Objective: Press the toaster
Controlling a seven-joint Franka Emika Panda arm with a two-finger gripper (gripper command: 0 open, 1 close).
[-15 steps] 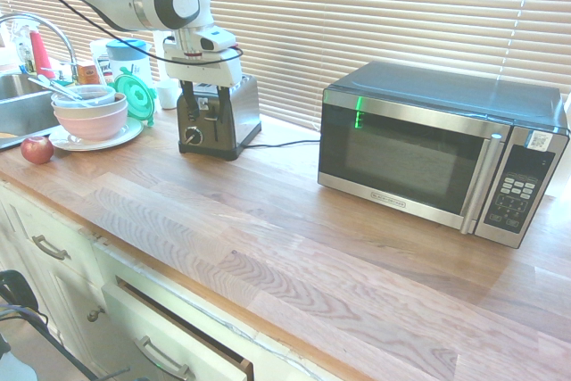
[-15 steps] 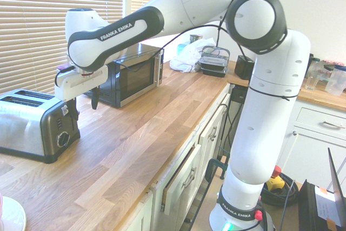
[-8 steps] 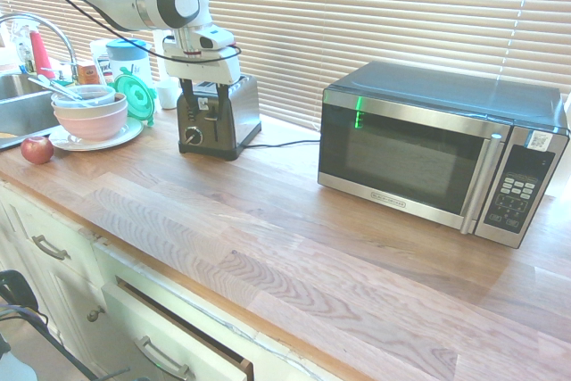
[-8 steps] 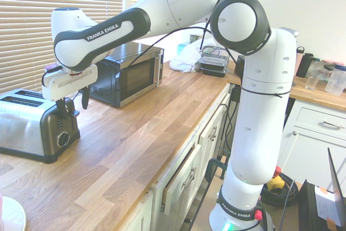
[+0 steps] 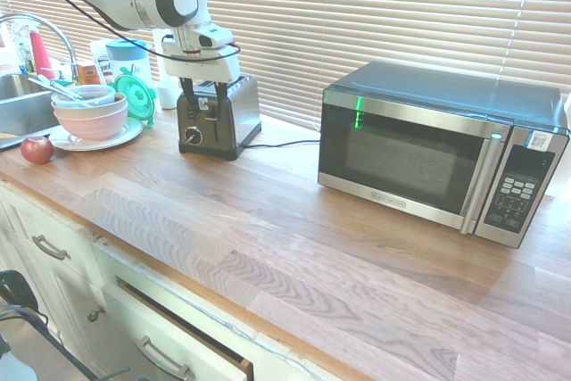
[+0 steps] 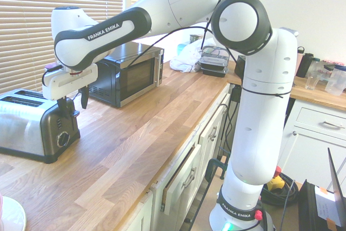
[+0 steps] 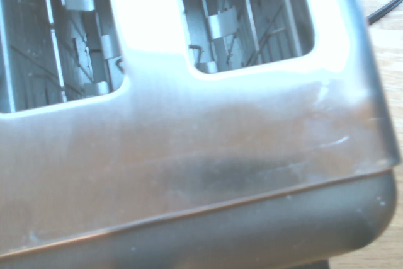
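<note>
Sink (image 5: pixel 22 111) sits at your far left in the first exterior view, with a curved faucet (image 5: pixel 61 26) over it. Just right of it, a red apple (image 5: pixel 37 150) rests on the wooden surface (image 5: pixel 268 247), beside a white plate (image 5: pixel 114 142). You have stacked bowls (image 5: pixel 92 122) on that plate, with pale utensils (image 5: pixel 55 89) lying across the top, and a green lid (image 5: pixel 135 97) leaning upright next to them. Behind stands a tub (image 5: pixel 128 58) with a blue top.

Next along is your toaster (image 5: pixel 239 113), upright on the surface between the bowls and the microwave (image 5: pixel 419 149). Its narrow end, with the round knob (image 5: pixel 193 136), faces out toward the room. Your fingers (image 5: pixel 223 103) are open, pointing down at that end, one toward each side of it; you cannot tell whether they touch it. In the wrist view you see its steel top and both slots from close by. A black cord (image 5: pixel 281 143) runs right from the toaster toward the microwave, which stands well apart from it, door closed. Below the surface, a drawer (image 5: pixel 169 345) is partly open.
</note>
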